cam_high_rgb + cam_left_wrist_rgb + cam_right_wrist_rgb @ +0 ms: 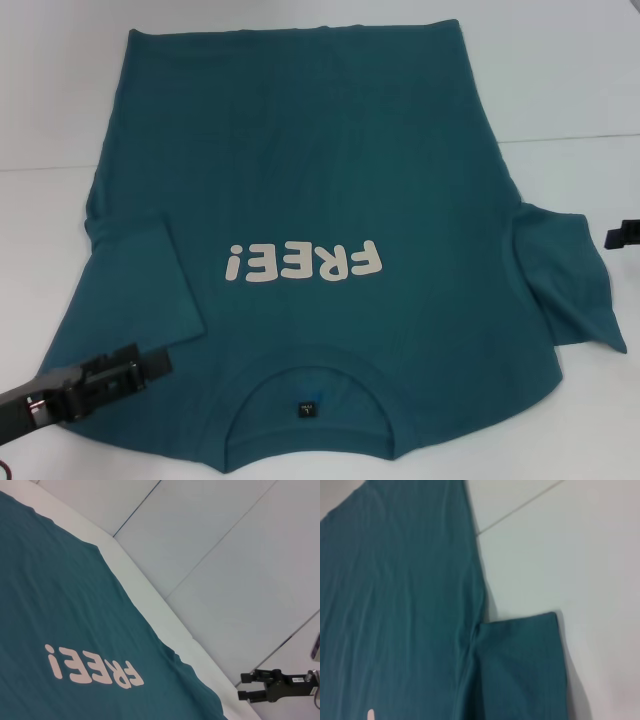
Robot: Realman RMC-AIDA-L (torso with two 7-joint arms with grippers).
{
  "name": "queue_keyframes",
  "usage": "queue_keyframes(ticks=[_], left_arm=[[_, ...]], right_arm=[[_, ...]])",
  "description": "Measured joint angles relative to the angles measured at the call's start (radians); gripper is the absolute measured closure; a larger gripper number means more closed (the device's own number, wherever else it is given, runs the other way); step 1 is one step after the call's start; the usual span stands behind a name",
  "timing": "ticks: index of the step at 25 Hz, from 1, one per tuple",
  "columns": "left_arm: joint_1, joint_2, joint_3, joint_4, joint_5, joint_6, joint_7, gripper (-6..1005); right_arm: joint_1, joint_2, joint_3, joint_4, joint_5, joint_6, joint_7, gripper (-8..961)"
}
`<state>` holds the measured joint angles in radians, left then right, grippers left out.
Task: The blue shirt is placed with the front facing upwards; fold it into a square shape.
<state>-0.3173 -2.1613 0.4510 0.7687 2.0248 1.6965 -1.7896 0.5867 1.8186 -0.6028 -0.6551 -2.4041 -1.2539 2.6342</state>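
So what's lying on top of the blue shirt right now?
On the blue shirt, its folded-in left sleeve; the left claw sits over that shoulder edge. Cloth beneath it is hidden.

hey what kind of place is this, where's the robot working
Probably a lab or test bench set up for cloth folding. A plain white table made of joined panels holds only the blue shirt, spread out with the lettering up. The left pincer and right pincer sit at its sides.
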Motion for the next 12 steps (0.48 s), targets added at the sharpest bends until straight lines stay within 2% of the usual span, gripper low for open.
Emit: queue_keyframes(ticks=[3, 12], left_arm=[[0.000, 0.000, 0.000, -0.007, 0.000, -0.003, 0.002, 83], [-0.005, 0.000, 0.000, -0.008, -0.001, -0.004, 0.005, 83]], right_arm=[[0.018, -0.004, -0.002, 0.058, 0.000, 0.045, 0.000, 37], [0.062, 0.004, -0.004, 0.154, -0.001, 0.139, 0.001, 36]])
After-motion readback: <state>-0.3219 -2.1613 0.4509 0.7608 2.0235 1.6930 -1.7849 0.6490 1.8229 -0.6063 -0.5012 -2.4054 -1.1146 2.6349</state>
